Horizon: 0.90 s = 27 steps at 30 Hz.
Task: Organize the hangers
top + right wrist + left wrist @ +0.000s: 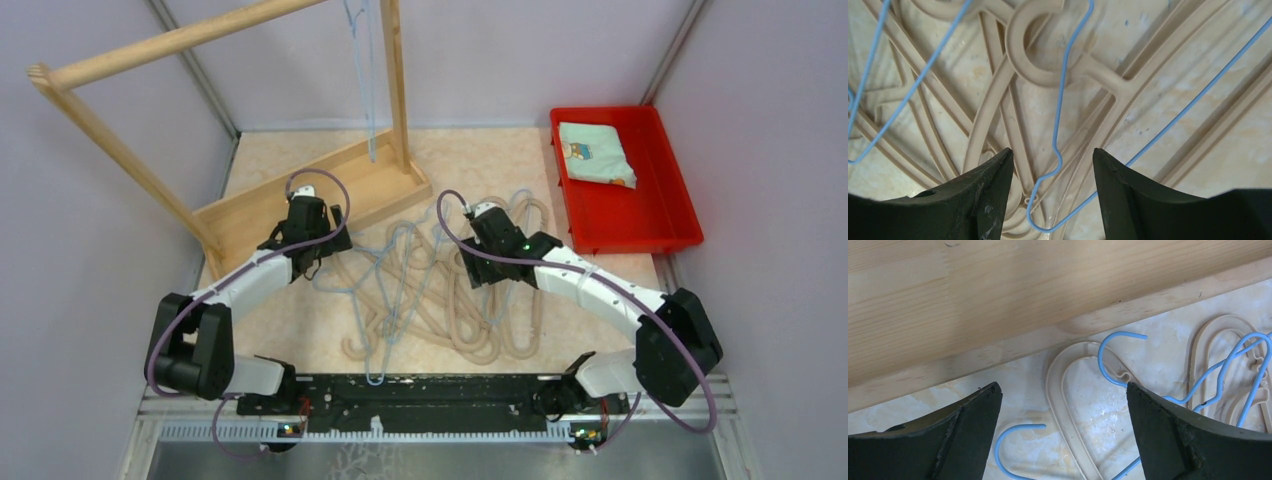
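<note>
beige hangers (1103, 77): looked like moulded plastic, matt and smooth.
blue hangers (1055, 115): were thin wire with a smooth, faintly shiny coating.
rack (998, 300): was pale wood, matt, its grain visible.
table top (1088, 410): was marbled, smooth, with a slight sheen.
tray (625, 240): looked like glossy red plastic.
cloth (595, 152): was soft printed fabric.
fingers (968, 435) of the left gripper (1063, 387): were dark, matt, rough-edged.

No legible txt, labels, nos. anywhere; print on cloth (596, 153) maybe graphic, too small.
</note>
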Available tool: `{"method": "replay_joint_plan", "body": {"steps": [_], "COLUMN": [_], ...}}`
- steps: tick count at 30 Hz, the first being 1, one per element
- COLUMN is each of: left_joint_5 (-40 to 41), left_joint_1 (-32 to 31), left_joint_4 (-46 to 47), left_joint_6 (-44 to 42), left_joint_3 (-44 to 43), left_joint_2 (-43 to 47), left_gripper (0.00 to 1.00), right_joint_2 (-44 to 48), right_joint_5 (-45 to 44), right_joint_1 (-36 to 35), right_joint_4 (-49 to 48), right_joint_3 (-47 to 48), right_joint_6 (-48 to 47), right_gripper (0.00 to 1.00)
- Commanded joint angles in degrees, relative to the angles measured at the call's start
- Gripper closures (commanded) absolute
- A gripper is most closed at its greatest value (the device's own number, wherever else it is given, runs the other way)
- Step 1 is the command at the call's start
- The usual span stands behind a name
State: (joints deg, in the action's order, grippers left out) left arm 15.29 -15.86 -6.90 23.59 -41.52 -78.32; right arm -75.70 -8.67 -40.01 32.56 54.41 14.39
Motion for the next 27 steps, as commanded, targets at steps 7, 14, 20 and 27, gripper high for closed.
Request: {"method": "replay_joint_plan", "body": {"steps": [7, 14, 20, 27], "left_joint_5": [-1.2, -0.6, 0.3, 0.3], "left_joint_1": [0.3, 0.3, 0.4, 0.3], "left_joint_4": [-1.7, -2.1, -2.6, -2.8], "left_joint_6": [0.8, 1.0, 1.0, 1.0], "left_joint_3": [-0.6, 1.6, 2.5, 1.8], "left_joint_2": [1.2, 3.5, 4.7, 3.8], "left_gripper": [0.0, 0.0, 0.0, 0.0], "right_joint_2": [-0.9, -4.0, -4.5, -3.7], "right_joint_5": [5.8, 5.9, 4.3, 4.2], "right_joint_1": [-0.4, -0.4, -0.5, -0.7], "right_joint_4": [-4.9, -7.0, -6.7, -4.0], "right_joint_3": [-7.4, -8.4, -9.3, -8.6], "right_joint_6": [7.2, 7.3, 7.9, 8.4], "right_gripper": [0.47, 0.5, 0.52, 0.66]}}
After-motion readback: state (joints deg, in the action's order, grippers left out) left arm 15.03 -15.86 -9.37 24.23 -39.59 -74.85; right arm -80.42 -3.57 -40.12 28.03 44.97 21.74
